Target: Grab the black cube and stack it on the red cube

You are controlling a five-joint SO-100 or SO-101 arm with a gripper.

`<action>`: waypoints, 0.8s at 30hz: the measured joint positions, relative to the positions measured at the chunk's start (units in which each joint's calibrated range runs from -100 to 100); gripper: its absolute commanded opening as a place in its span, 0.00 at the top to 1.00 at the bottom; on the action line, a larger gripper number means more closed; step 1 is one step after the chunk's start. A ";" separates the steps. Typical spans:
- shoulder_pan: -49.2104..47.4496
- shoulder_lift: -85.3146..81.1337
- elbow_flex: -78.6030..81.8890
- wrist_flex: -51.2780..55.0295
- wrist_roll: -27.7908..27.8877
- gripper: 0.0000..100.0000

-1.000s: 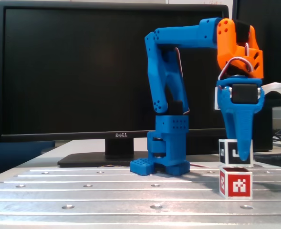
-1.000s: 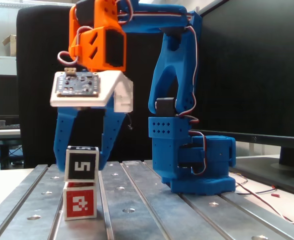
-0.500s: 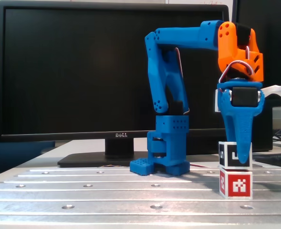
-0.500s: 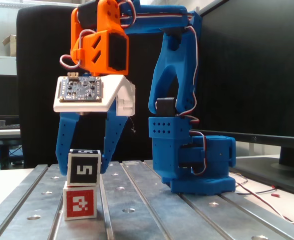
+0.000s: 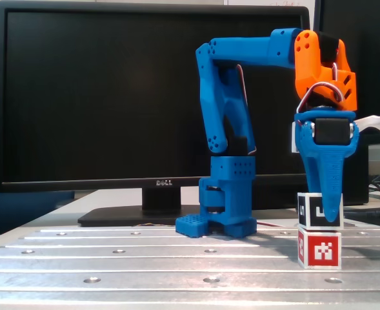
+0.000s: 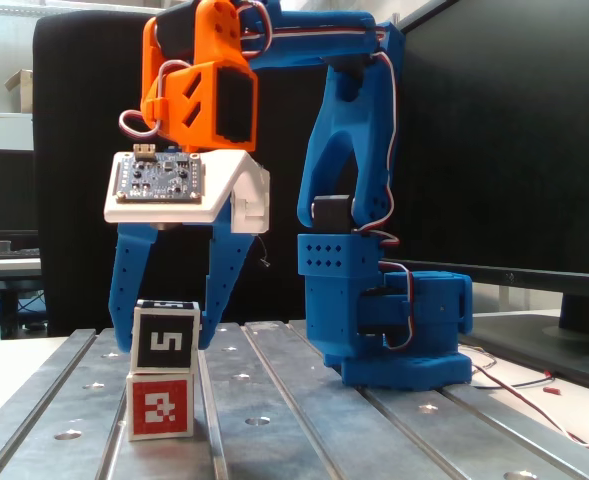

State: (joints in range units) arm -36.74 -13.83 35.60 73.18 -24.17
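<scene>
The black cube [image 5: 315,210] with a white "5" mark sits squarely on top of the red cube [image 5: 319,250], at the right in this fixed view. The same stack stands at the left in the other fixed view, black cube [image 6: 164,338] over red cube [image 6: 160,404]. My blue gripper [image 6: 164,343] hangs straight down over the stack. Its two fingers [image 6: 217,290] straddle the black cube and touch its left and right sides. In the first fixed view the gripper [image 5: 331,216] is seen edge-on, one finger crossing the black cube's front.
The ribbed metal table [image 5: 144,258] has screw holes and open grooves. The arm's blue base [image 5: 225,206] stands mid-table. A black Dell monitor [image 5: 112,97] stands behind it. Red and white wires [image 6: 534,385] lie right of the base.
</scene>
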 measured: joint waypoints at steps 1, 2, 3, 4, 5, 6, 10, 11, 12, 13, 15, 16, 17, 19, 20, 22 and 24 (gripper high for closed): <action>0.00 0.00 0.00 0.00 0.00 0.83; 0.00 0.00 0.00 0.00 0.00 0.83; 0.00 0.00 0.00 0.00 0.00 0.83; 0.00 0.00 0.00 0.00 0.00 0.83; 0.00 0.00 0.00 0.00 0.00 0.83; 0.00 0.00 0.00 0.00 0.00 0.83; 0.30 0.00 0.00 0.00 0.00 0.76; 0.30 0.00 0.00 0.00 0.00 0.74; 0.22 0.00 0.00 0.00 0.00 0.72; 0.22 0.00 0.00 0.00 0.00 0.71; 0.30 0.00 0.00 0.17 0.00 0.70; 0.30 0.00 0.00 0.17 0.00 0.69; 0.37 0.00 0.00 0.17 0.00 0.69; 0.37 0.00 0.00 0.17 0.00 0.68; 0.30 0.00 0.00 0.17 0.00 0.67; 0.30 0.00 0.00 0.17 0.00 0.66; 0.30 0.00 0.00 0.26 0.00 0.66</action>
State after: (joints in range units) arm -36.44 -13.83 35.60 73.44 -24.17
